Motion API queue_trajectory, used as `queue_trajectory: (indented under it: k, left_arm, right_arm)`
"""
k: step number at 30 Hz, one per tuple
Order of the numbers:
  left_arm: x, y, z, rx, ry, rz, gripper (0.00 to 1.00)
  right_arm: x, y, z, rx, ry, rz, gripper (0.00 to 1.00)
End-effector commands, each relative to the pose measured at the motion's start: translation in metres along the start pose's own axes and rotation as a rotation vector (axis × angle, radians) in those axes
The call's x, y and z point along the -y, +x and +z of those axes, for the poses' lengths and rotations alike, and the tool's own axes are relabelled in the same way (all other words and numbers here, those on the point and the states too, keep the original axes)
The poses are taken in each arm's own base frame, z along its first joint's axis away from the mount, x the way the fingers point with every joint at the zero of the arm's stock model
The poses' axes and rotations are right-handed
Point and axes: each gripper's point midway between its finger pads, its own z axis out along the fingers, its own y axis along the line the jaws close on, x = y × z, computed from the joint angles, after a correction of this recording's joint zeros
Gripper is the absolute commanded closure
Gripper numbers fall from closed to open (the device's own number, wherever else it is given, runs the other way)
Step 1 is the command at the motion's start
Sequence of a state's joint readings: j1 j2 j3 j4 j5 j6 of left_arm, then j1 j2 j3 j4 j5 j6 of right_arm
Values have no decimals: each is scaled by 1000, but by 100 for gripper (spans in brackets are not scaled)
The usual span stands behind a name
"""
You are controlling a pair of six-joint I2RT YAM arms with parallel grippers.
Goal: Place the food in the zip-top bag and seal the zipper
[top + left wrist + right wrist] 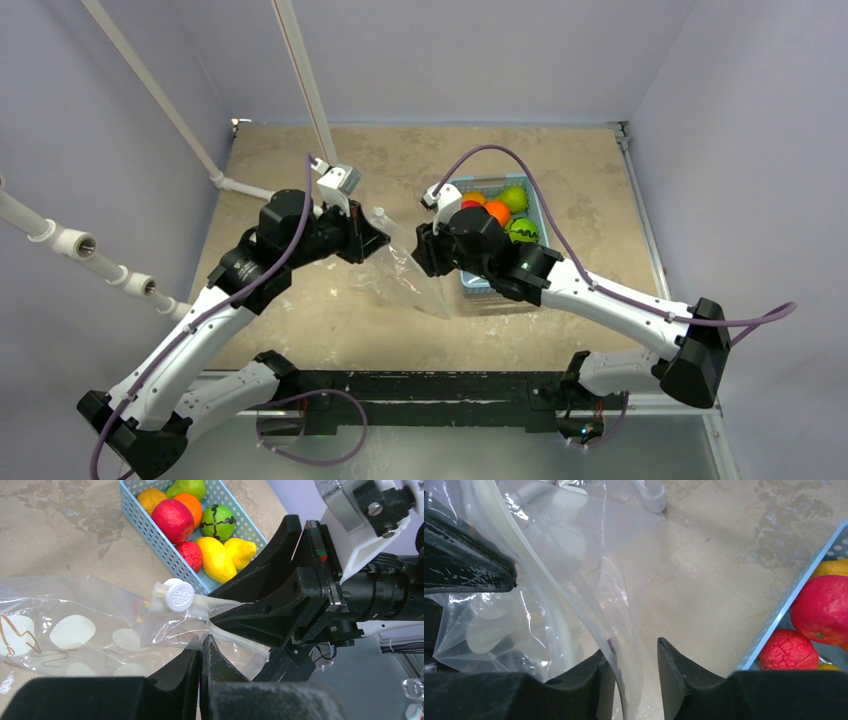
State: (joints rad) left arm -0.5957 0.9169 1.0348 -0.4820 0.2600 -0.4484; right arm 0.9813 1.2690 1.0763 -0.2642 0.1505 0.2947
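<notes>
- The left gripper point(204, 647) is sitting closed, pinching one edge of the zip-top bag point(75, 625) at its mouth. This looks meant to keep that side pinned so the mouth can be pulled apart.
- The right gripper point(630, 647) is standing partly open, with a clear gap between its fingers. A fold of bag film is hanging in that gap against its left finger, not yet clamped. It is likely reaching for the opposite lip.
- The two grippers are facing each other just beside one another, tips almost meeting over the bag mouth. That fits a two-handed spread of the opening.
- The bag is hanging crumpled between the grippers, its dotted body reaching down below them.
- The zipper point(489, 525) is running as a pale strip past the left gripper's finger. It is looking unsealed, with the film layers parting.
- A white round cap point(179, 594) is sitting on the bag near the mouth, just off the right gripper's tip. It is not possible to tell what it does.
- No fruit is clearly showing inside the bag. A reddish smudge behind the film is too unclear to name.
- The food point(172, 520) is sitting farther out, piled in the light-blue basket point(150, 530) beside the right gripper: red, orange, yellow and green pieces.
- Loading is therefore not started, judging by how things lie.
</notes>
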Motion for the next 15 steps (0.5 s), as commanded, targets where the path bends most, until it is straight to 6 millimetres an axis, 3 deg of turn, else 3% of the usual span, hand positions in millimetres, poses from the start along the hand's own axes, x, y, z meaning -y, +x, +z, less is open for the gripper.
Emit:
queue_trajectory:
  k: [1,7,14,15]
  left_arm:
    - [13,-22,-10,59,38,44,100]
    - [9,-20,-8,48,25,39,100]
    - [-6,-15,-5,19,-61,21,100]
    - [-9,-15,-5,16,-78,16,93]
  right_arm:
    - [-6,-8,-3,40,-37,22,67]
    - [-8,-13,-6,54,-45,27,100]
    - [0,-31,-4,107,19,43,100]
    - [1,-33,-3,108,31,46,100]
